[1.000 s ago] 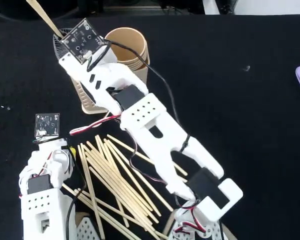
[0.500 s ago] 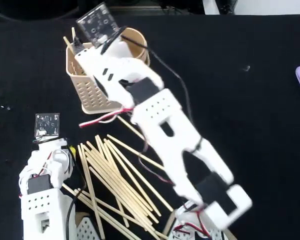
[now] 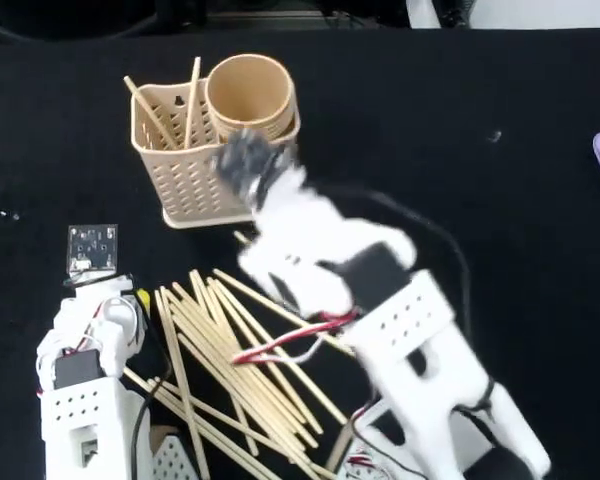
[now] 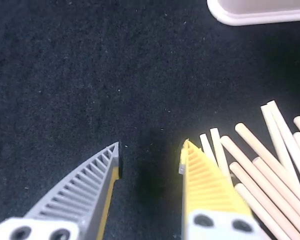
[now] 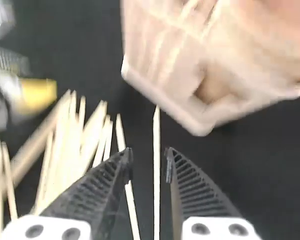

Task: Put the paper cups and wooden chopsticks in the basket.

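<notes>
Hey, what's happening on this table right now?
Two robot arms are tidying up. The basket already holds stacked paper cups and two chopsticks. The right gripper hangs open above a loose chopstick beside the basket. The left gripper sits open by the pile of chopsticks left on the table.

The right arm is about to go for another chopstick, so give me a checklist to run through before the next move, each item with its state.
1. Right hand open: ok, jaws apart, nothing gripped.
2. Chopstick lined up: ok, a single chopstick lies on the table in line with the gap.
3. Left hand out of the way: ok, open over the table at the edge of the chopstick pile.
4. Basket upright: ok, two chopsticks stand in it.
5. Paper cups inside the basket: ok, stacked in it.
</notes>
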Available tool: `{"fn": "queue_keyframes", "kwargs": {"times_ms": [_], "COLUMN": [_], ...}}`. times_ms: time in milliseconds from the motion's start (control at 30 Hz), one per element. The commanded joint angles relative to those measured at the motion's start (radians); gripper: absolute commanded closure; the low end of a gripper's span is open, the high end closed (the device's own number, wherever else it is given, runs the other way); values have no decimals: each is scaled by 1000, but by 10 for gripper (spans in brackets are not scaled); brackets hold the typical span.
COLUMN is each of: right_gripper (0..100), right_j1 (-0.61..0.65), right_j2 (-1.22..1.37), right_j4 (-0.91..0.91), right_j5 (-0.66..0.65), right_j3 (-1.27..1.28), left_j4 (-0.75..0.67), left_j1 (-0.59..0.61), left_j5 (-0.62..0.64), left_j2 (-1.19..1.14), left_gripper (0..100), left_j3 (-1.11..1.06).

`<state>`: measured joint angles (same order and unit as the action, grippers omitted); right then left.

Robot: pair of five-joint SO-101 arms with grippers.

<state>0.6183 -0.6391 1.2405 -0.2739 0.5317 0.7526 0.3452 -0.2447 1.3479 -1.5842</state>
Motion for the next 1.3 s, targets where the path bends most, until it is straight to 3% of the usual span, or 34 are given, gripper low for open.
{"fn": "queue_keyframes", "kwargs": {"times_ms": [0,167,267,700,967,1267], "right_gripper": [888,850,794,792,793,790], "right_j1": [-28,-52,-86,-212,-213,-166], "right_j2": [-56,-18,42,255,252,-44], "right_j4": [-187,-414,-402,-391,-387,-126], "right_j5": [-78,-89,-94,-353,-356,-295], "right_j3": [334,550,568,570,561,532], "left_j4": [-15,-12,-11,-17,-17,-17], "left_j1": [2,2,4,2,2,2], "left_j5": [6,6,6,6,6,6], "left_j2": [9,9,9,9,9,9], "left_gripper": [798,798,798,798,798,798], "left_j3": [4,4,4,4,4,4]}}
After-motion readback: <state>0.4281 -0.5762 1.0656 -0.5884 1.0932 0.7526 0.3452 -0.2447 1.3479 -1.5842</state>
